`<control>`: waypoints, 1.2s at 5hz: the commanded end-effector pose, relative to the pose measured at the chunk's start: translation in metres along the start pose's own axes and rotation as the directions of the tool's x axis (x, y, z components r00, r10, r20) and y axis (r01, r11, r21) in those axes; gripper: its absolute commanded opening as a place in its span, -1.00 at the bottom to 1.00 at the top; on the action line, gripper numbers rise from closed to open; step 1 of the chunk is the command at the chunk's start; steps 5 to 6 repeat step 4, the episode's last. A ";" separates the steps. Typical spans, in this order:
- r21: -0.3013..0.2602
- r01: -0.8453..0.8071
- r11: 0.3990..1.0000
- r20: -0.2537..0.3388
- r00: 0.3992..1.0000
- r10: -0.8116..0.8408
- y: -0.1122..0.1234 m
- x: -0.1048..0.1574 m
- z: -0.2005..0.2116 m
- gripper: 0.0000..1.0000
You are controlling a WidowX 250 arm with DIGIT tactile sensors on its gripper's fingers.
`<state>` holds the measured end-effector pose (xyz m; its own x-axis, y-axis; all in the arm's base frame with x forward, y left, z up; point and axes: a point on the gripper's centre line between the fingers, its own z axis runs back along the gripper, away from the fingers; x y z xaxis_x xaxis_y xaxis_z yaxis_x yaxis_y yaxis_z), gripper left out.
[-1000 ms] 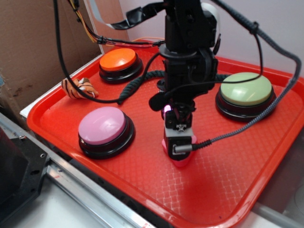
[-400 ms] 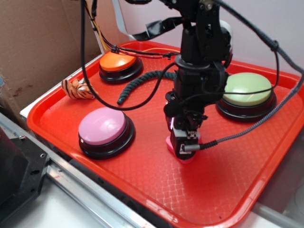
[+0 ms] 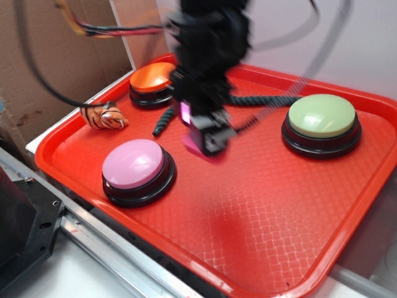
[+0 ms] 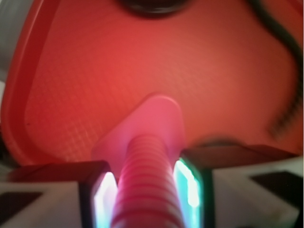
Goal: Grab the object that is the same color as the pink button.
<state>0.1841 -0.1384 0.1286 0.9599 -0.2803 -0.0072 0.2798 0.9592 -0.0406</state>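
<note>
- Three dome buttons sit on the red tray [image 3: 291, 205]: the pink button [image 3: 134, 164] below and to the left of the pincer [image 3: 208, 138], an orange button [image 3: 153, 77] behind it to the left, and a pale green button [image 3: 322, 117] off to its right.
- The pincer is closed on the pink bolt [image 4: 145, 180]; in the wrist view its ribbed shaft runs up between the two pads [image 4: 187, 183], which press against it on either side, and its rounded triangular base points away from the camera toward the tray floor.
- In the exterior view the arm is blurred, and only a smear of hot pink shows at the pincer's tip. The bolt appears to hang clear of the tray, with bare red surface under it, though the blur makes that hard to confirm.
- A dark twisted rope [image 3: 166, 119] lies just left of the pincer, running behind it, and a small striped tiger toy [image 3: 102, 115] sits further left at the tray's edge.
- Judged from this, the right object is chosen, since its colour matches the pink button, and the grab itself looks done.
- What remains, at most, is keeping the grip firm while the bolt is in the air; the smooth ribbed plastic could slip if the pads loosen.
</note>
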 end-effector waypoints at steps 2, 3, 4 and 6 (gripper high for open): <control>-0.022 -0.079 0.997 0.064 0.995 0.081 0.021 -0.028 0.117 -1.00; 0.015 -0.063 0.998 0.086 0.994 0.061 0.015 -0.026 0.124 -1.00; 0.040 -0.048 0.998 0.078 0.996 0.045 0.011 -0.026 0.120 -1.00; 0.040 -0.048 0.998 0.078 0.996 0.045 0.011 -0.026 0.120 -1.00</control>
